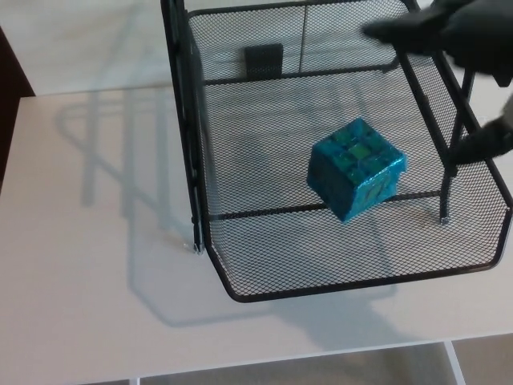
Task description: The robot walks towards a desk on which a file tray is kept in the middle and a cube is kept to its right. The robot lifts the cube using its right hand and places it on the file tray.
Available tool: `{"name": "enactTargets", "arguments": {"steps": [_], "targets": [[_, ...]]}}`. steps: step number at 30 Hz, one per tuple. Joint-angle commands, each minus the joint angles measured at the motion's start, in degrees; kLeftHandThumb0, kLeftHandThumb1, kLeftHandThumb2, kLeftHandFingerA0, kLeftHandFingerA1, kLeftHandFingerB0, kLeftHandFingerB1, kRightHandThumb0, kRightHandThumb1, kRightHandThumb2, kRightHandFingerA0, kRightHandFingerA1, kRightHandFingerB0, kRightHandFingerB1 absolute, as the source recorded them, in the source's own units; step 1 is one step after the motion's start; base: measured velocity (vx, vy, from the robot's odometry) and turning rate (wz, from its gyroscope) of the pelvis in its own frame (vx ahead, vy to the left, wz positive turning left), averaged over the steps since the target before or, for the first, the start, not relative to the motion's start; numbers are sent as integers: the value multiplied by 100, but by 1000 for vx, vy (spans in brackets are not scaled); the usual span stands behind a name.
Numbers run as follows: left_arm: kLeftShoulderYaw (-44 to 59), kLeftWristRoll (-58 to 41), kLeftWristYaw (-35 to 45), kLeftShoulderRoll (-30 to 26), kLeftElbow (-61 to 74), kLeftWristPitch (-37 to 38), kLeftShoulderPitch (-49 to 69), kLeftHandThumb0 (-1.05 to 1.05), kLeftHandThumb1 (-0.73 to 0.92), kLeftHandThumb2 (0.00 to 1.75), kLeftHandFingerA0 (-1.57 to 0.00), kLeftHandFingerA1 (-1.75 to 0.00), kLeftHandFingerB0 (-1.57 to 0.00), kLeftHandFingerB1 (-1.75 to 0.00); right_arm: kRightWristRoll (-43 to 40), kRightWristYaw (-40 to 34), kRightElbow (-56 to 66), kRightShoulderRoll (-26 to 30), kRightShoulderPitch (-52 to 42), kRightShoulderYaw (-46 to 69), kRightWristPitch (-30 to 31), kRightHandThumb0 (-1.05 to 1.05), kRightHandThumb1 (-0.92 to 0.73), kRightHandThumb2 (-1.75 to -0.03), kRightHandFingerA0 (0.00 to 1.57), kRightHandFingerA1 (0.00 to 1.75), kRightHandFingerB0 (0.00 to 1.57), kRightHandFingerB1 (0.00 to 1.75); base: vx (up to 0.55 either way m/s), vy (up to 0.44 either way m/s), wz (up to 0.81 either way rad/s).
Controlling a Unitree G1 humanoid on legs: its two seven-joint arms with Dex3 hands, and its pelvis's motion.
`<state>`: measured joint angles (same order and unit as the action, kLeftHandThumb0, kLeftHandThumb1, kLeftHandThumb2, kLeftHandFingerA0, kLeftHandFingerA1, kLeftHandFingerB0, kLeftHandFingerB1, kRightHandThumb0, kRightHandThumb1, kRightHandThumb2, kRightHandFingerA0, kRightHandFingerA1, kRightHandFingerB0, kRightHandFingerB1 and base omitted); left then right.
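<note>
A glossy teal cube (357, 168) with green-tinted squares lies tilted inside the black mesh file tray (264, 265), right of centre; the right hand (469, 36), blurred at far right, fingers spread, grips nothing.

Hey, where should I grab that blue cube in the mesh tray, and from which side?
Best take the cube by two opposite side faces, from above: the tray is open overhead, while its rim and posts crowd the sides. The cube looks tilted, a corner toward the camera, so turn the fingers to match.
</note>
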<state>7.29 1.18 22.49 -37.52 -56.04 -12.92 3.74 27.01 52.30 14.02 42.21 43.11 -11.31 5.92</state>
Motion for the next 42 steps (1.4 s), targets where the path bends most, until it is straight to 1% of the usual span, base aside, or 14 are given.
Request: {"name": "enactTargets", "arguments": {"steps": [1, 12, 14, 15, 19, 24, 26, 29, 31, 33, 34, 39, 40, 42], "targets": [[109, -80, 29, -95, -102, -139, 108, -56, 66, 94, -59, -101, -65, -90, -1398, 265, 267, 889, -711, 2863, 430, -89, -50, -85, 0, 19, 0, 0, 0, 0, 0], [47, -9, 59, -172, -86, -113, 42, -59, 66, 94, -84, -137, -81, -123, -1020, 173, -1031, 895, -2654, 7425, 1628, -82, -49, -81, 0, 2, 2, 6, 0, 0, 0], [9, 33, 83, -216, -82, -95, 23, -58, 67, 95, -26, -89, -38, -83, -1581, -1073, -2514, 442, -3703, 8320, 659, -71, -44, -77, 0, 6, 3, 12, 0, 0, 0], [19, 18, 107, -224, -90, -122, -14, -57, 65, 96, -34, -82, -46, -77, -1527, -1470, -2762, 312, -4041, 8431, 564, -57, -43, -83, 1, 45, 0, 28, 0, 0, 0], [64, -10, -9, -180, -157, -240, -130, -58, 69, 91, -43, -92, -47, -81, -1887, -3104, -3279, -698, -4577, 8956, 775, -36, -61, -59, 21, 44, 15, 27, 0, 0, 0], [-3, 55, 11, -206, -226, -181, -217, -56, 60, 117, -47, -80, -48, -76, -2271, -5165, -4525, -1507, -5026, 8547, -1800, -38, -63, -61, 47, 41, 36, 33, 0, 0, 0], [43, 32, -30, -225, -263, -142, -187, -58, 64, 96, -76, -129, -75, -127, -2237, -5162, -3759, -1918, -4753, 8598, -1493, -43, -49, -74, 47, 50, 34, 44, 0, 0, 0], [31, 50, -62, -228, -264, -162, -215, -58, 65, 96, -75, -124, -81, -127, -2338, -5283, -4316, -1846, -4793, 8413, -2508, -38, -60, -59, 70, 49, 47, 37, 0, 0, 0], [67, 19, -43, -244, -320, -121, -230, -61, 64, 98, -55, -103, -73, -108, -2107, -5650, -3880, -2160, -4763, 8411, -2279, -42, -66, -60, 63, 76, 48, 38, 0, 0, 0], [47, 41, -23, -280, -326, -148, -234, -60, 62, 100, -86, -141, -83, -126, -2169, -5835, -3846, -2499, -4889, 8493, -2597, -32, -67, -59, 61, 89, 41, 40, 0, 0, 0], [-23, 117, -44, -298, -353, -119, -259, -60, 59, 116, -69, -95, -62, -84, -2286, -5873, -4075, -2596, -5015, 8569, -2661, -53, -73, -61, 49, 93, 31, 45, 0, 0, 0], [-29, 125, -21, -310, -426, 21, -317, -64, 60, 110, -52, -84, -53, -79, -1794, -7360, -5480, -2588, -5458, 8221, -3214, -40, -60, -84, 38, 80, 27, 61, 0, 0, 0], [-7, 107, -56, -298, -403, -37, -327, -63, 69, 91, -75, -112, -73, -107, -1430, -7569, -5504, -2678, -5758, 7928, -2943, -64, -72, -102, 28, 67, 17, 58, 0, 0, 0], [4, 92, -48, -303, -326, -108, -319, -62, 68, 92, -66, -103, -63, -95, -1701, -7172, -5207, -2959, -5752, 8103, -1932, -53, -80, -63, 38, 90, 25, 61, 0, 0, 0]]}}
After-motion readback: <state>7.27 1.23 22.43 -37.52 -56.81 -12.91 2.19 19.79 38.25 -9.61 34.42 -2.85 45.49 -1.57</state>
